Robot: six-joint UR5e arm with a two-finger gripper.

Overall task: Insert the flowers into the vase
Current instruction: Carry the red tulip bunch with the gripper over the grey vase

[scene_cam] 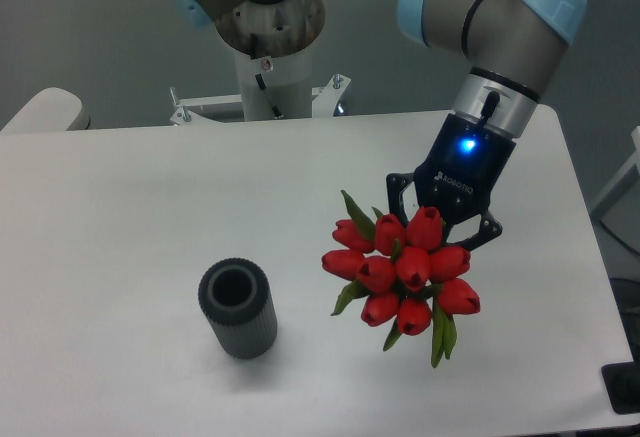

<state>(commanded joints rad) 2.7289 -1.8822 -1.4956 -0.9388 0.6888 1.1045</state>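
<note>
The flowers [405,269] are a tight bunch of red tulip buds with green leaves, held up over the right part of the white table [130,207] with the buds facing the camera. Behind them is my gripper [443,225], shut on the bunch; the buds hide its fingertips and the stems. The vase [238,308], a small dark grey ribbed cylinder with a thick round rim, stands upright on the table at lower left of the bunch, its mouth open and nothing inside. A gap of bare table separates vase and flowers.
The arm's white base column [268,67] stands at the table's back edge, middle. A pale rounded chair back [42,109] shows at the far left. The table's right edge [590,247] runs close beside the gripper.
</note>
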